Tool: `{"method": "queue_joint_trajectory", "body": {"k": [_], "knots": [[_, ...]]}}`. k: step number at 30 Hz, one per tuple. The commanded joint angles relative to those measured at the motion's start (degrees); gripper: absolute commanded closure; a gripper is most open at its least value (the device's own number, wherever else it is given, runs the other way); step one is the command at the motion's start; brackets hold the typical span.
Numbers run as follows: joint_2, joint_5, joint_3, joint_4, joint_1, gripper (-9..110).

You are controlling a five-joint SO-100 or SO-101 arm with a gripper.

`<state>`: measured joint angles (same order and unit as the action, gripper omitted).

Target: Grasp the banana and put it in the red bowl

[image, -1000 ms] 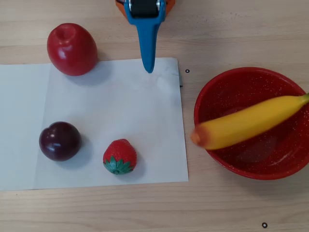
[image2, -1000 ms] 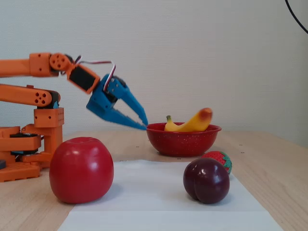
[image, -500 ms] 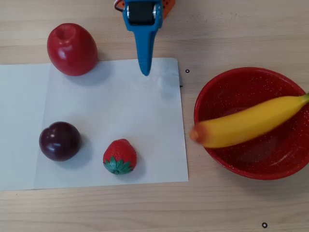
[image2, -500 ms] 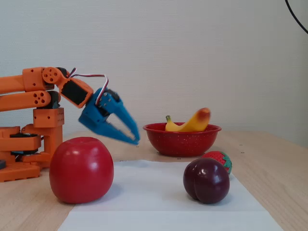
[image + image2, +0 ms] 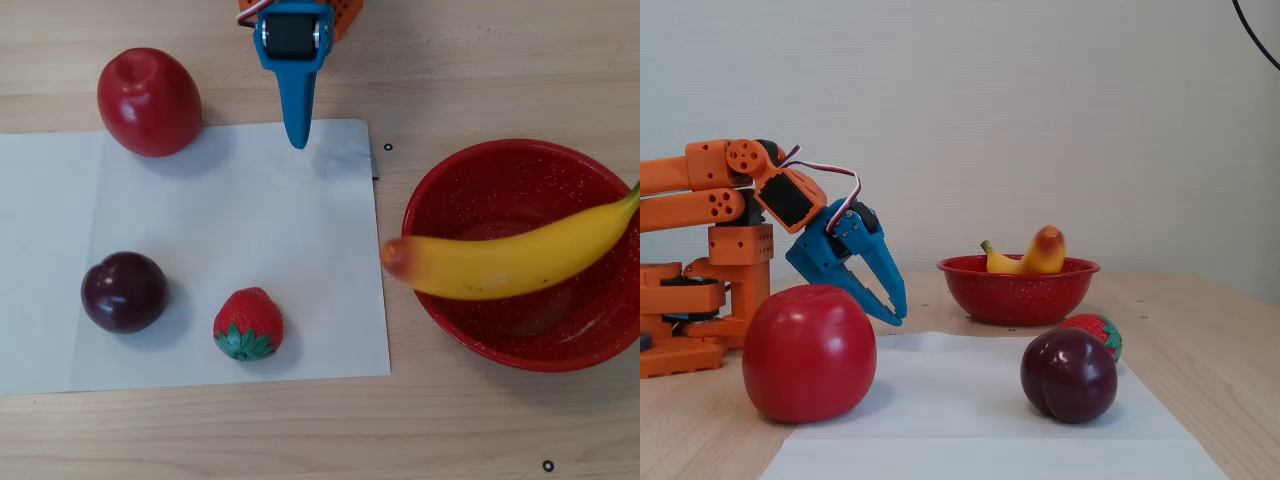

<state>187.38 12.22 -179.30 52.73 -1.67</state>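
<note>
Wooden table (image 5: 480, 60) (paper (image 5: 230, 260), apparently)

Counted on the table: four fruits, one bowl, one sheet.
One banana (image 5: 510, 262), one red apple (image 5: 149, 102), one dark plum (image 5: 124, 291), one strawberry (image 5: 248, 323); one red bowl (image 5: 470, 190); one white paper sheet (image 5: 230, 220).

Glossy yellow plastic banana (image 5: 510, 262); glossy, white-speckled red enamel bowl (image 5: 470, 175); matt white paper sheet (image 5: 250, 240); pale wood-grain table (image 5: 300, 430); smooth blue plastic gripper (image 5: 297, 135).
</note>
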Motion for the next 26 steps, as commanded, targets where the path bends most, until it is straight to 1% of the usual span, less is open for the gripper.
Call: {"method": "queue_joint_trajectory", "body": {"k": [1,26], "knots": [[1.3,1.1,-0.6,0.1,0.8,101],[1.2,1.8,-0.6,0.1,1.5,101]]}}
